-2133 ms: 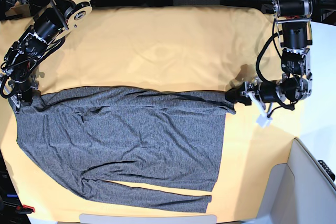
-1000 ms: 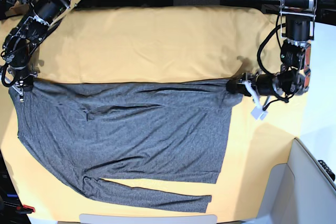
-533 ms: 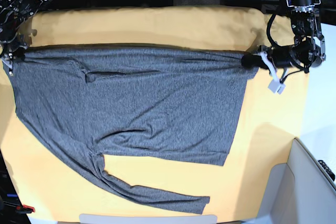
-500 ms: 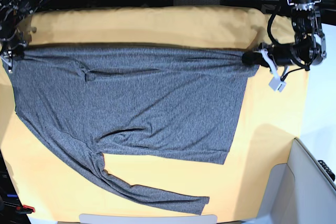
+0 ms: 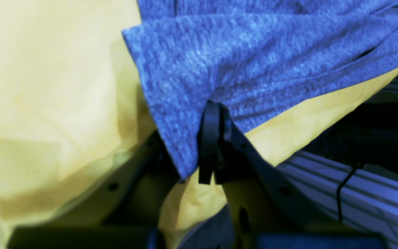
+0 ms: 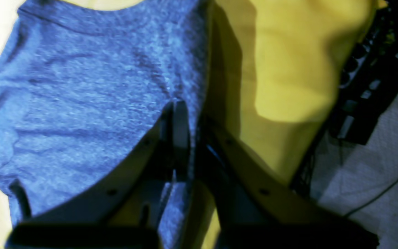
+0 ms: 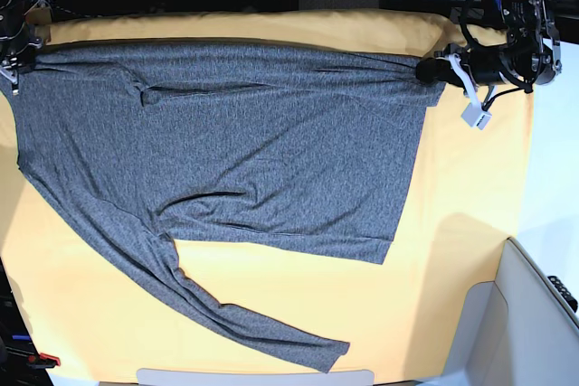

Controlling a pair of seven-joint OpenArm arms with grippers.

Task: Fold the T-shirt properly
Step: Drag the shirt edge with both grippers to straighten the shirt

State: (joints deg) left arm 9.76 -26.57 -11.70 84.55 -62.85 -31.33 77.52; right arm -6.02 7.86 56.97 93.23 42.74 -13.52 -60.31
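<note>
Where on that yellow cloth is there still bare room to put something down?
Bare cloth lies right of the T-shirt's hem, and in a wedge between its lower edge and the trailing sleeve. The far edge is crowded: both end effectors pinch the shirt there.

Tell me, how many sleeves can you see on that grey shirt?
1. A long sleeve trails from the T-shirt toward the base view's bottom edge. The other may be folded into the bunched fabric near the top edge; I cannot tell.

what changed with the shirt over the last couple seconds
Both tools, the left tool and the right tool, carried the shirt's top edge toward the far side of the table, opening its folded body out flat; the lower sleeve trailed out diagonally. Both went from part open to closed on the shirt's corners. The yellow cloth stayed put.
</note>
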